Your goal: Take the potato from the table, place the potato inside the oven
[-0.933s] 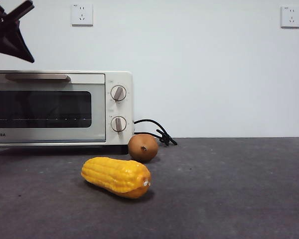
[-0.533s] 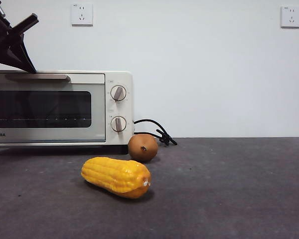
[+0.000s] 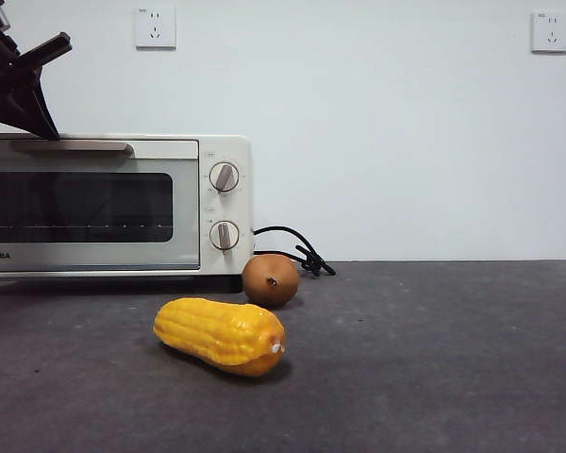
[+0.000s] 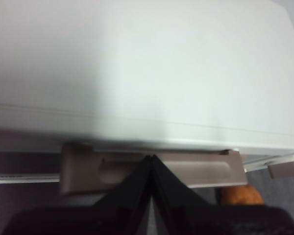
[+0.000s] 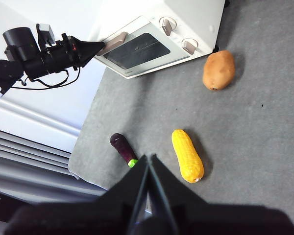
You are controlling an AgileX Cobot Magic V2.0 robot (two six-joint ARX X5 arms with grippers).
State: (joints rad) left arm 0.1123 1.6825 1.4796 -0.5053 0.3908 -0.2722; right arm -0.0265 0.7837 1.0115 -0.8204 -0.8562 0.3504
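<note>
Left gripper (image 3: 40, 90) lowered to the oven (image 3: 113, 203) handle (image 4: 152, 169), jaws clenched, gripping nothing.
Door unopened; potato (image 3: 271, 279) untouched on bench (image 3: 434, 359); right gripper (image 5: 149, 164) clenched, waiting high.

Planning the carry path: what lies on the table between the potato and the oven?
Nothing: in the right wrist view only bare table separates the potato from the oven. The corn lies off that stretch.
</note>
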